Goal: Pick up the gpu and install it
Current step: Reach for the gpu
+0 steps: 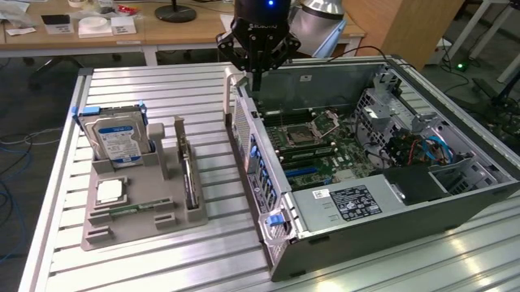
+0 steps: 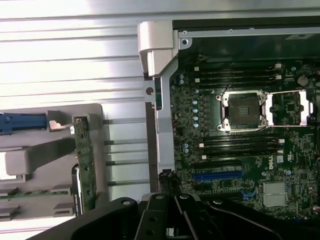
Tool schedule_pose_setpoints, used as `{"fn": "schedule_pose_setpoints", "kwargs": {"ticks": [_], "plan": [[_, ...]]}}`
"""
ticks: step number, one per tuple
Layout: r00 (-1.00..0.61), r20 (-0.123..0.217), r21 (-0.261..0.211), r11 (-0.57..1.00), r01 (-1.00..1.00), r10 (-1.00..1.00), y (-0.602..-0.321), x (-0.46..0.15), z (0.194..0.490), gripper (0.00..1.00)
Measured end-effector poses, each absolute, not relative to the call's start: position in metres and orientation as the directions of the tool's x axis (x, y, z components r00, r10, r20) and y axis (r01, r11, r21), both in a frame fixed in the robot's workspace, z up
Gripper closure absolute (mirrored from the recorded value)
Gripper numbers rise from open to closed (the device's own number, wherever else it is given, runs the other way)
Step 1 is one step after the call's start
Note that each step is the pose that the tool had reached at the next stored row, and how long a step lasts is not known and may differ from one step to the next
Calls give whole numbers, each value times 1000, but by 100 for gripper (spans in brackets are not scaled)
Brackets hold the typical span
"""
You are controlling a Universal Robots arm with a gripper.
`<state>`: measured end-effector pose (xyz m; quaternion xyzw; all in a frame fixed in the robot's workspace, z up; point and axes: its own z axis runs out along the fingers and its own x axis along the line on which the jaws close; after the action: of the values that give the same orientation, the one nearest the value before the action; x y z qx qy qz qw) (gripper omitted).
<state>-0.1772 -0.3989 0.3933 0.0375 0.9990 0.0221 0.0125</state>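
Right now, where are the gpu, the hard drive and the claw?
gpu (image 1: 189,179), exterior view, card's top edge.
hard drive (image 1: 118,141), exterior view, blue-white label.
claw (image 1: 256,72), exterior view, between shut fingertips.

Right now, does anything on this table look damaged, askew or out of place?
Nothing looks damaged or spilled. The card stands on edge and the hard drive upright in the gray holder. One oddity: the processor socket in the open case is uncovered and empty.

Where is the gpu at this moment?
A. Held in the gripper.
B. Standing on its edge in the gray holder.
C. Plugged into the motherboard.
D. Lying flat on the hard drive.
B: the gpu stands on edge in the gray holder, apart from the gripper above the computer case.
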Motion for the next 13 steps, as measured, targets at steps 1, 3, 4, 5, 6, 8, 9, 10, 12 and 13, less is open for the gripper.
{"fn": "schedule_pose_setpoints", "kwargs": {"ticks": [1, 3, 4, 5, 6, 8, 9, 10, 12, 13], "plan": [[-997, -23, 45, 996, 74, 76, -399, -179, 393, 89], [-997, -23, 45, 996, 74, 75, -399, -183, 393, 89], [-997, -23, 45, 996, 74, 75, -399, -186, 393, 89], [-997, -23, 45, 996, 74, 75, -400, -188, 393, 89], [-997, -23, 45, 996, 74, 75, -400, -192, 393, 89], [-997, -23, 45, 996, 74, 75, -400, -199, 393, 89], [-997, -23, 45, 996, 74, 75, -400, -204, 393, 89], [-997, -23, 45, 996, 74, 75, -401, -208, 393, 89], [-997, -23, 45, 996, 74, 75, -401, -215, 393, 89], [-997, -23, 45, 996, 74, 75, -401, -219, 393, 89]]}}
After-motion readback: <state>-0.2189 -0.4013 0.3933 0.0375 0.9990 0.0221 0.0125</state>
